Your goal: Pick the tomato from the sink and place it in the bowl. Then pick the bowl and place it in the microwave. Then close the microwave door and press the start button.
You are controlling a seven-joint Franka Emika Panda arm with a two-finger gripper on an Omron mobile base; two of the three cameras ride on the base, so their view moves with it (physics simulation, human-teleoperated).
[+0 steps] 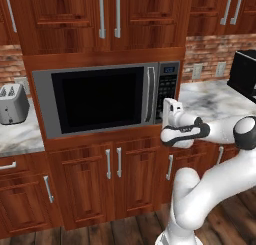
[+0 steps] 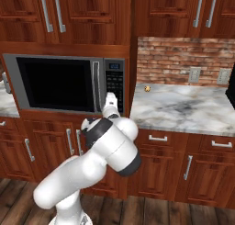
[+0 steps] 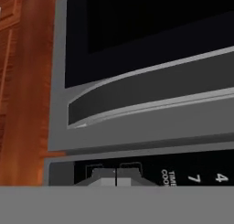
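The microwave [image 1: 100,101] is built into the wooden cabinets. The microwave door [image 1: 95,99] is closed, with a black window and a vertical silver handle [image 1: 150,94]. The black keypad panel [image 1: 168,86] sits to the right of the door. My gripper [image 2: 110,98] points at the lower end of that panel. In the hand view its fingertips [image 3: 109,177] are pressed together, holding nothing, right at the keypad panel [image 3: 183,170] beside two buttons and the digits 7 and 4. The tomato, bowl and sink are out of view.
A silver toaster [image 1: 12,104] stands on the counter left of the microwave. A marble counter [image 2: 179,104] runs to the right, with a small round object [image 2: 147,88] at the brick wall. A black appliance [image 1: 245,74] stands at the far right. Lower cabinets [image 1: 107,174] are closed.
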